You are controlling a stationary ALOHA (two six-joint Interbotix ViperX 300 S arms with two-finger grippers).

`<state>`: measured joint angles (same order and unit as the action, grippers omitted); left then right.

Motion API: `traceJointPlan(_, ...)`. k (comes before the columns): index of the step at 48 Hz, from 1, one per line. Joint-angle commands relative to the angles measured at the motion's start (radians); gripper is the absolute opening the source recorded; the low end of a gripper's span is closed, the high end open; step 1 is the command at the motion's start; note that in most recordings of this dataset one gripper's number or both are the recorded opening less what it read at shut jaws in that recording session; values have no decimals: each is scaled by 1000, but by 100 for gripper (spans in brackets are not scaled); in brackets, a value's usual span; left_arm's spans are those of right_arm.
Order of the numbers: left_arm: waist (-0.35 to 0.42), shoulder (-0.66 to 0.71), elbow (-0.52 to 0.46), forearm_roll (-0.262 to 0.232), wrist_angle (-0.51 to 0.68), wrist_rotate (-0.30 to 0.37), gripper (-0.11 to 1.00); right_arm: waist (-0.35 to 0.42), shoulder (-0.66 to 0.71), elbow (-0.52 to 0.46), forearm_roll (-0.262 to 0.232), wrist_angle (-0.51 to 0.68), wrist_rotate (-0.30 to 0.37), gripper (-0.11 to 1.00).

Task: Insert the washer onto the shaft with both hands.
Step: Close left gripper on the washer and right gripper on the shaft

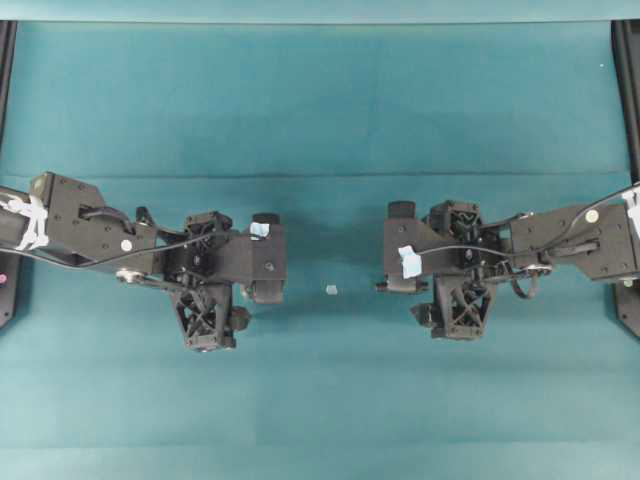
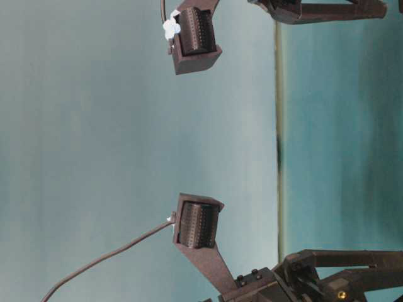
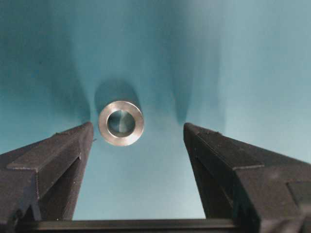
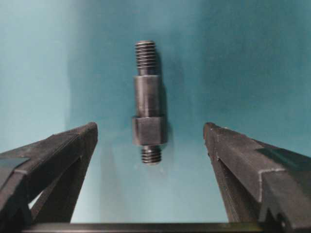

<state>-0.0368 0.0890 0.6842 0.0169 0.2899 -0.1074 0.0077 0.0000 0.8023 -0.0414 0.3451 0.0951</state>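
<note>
In the left wrist view the washer (image 3: 121, 123), a small silvery ring, lies flat on the teal cloth. It sits just beyond my open left gripper (image 3: 138, 125), close to the left fingertip (image 3: 86, 128) and apart from it. In the right wrist view the shaft (image 4: 148, 104), dark grey with threaded ends, lies on the cloth. Its near end reaches between the tips of my open right gripper (image 4: 150, 125), touching neither. In the overhead view the left gripper (image 1: 266, 256) and right gripper (image 1: 400, 248) face each other. They hide the washer and shaft there.
A tiny pale white-blue chip (image 1: 331, 290) lies on the cloth between the two grippers. Black frame rails (image 1: 625, 100) stand at the far left and right edges of the teal table cover (image 1: 320, 100).
</note>
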Motion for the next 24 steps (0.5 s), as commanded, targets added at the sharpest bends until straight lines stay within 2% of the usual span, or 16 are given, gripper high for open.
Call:
traceJointPlan(1,0,-2,-6,2,-8,2,81,-5,0,-5,-2,-6,-6,93)
traceJointPlan(24,0,5,-5,3,-17,2,81,-8,34,-2,-2,-25,-17,93)
